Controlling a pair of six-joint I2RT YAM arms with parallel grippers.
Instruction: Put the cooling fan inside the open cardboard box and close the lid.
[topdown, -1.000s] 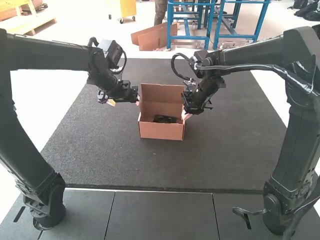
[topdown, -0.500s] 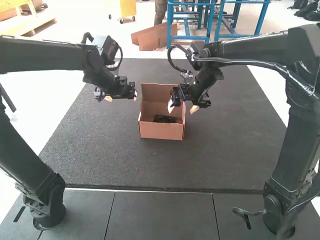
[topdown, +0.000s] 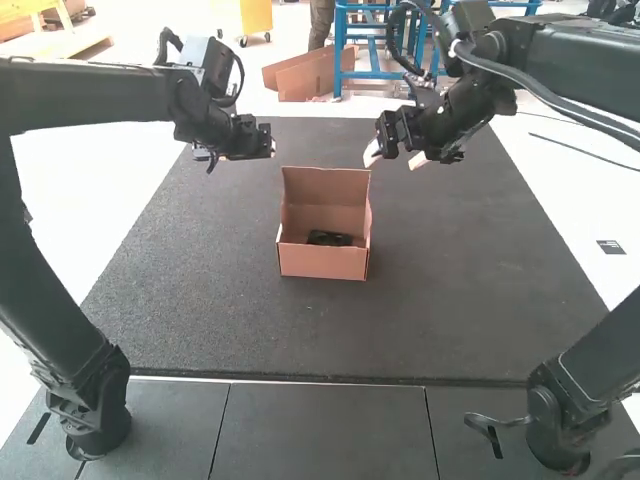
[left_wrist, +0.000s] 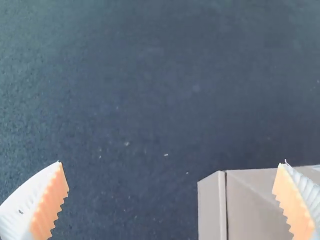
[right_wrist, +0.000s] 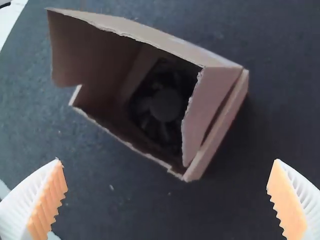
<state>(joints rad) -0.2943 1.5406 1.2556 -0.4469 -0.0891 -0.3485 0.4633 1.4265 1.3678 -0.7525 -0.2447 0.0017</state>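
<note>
From above, the brown cardboard box (topdown: 323, 258) stands mid-way on the dark grey mat (topdown: 180, 270), with bare mat on every side. Its lid flap is upright at the far edge. The black round cooling fan (topdown: 325, 238) lies inside. The left gripper (topdown: 262, 140) hangs beyond the far-left corner and the right gripper (topdown: 392, 156) beyond the far-right, both apart from the box.

In the left wrist view, the white ribbed fingers (left_wrist: 45, 202) are spread wide and empty, with a box corner by one finger.

In the right wrist view, the fingers (right_wrist: 42, 200) are likewise wide apart, holding nothing. The fan lies flat on the box floor, hub and blades showing, and the flap edges are ragged.
</note>
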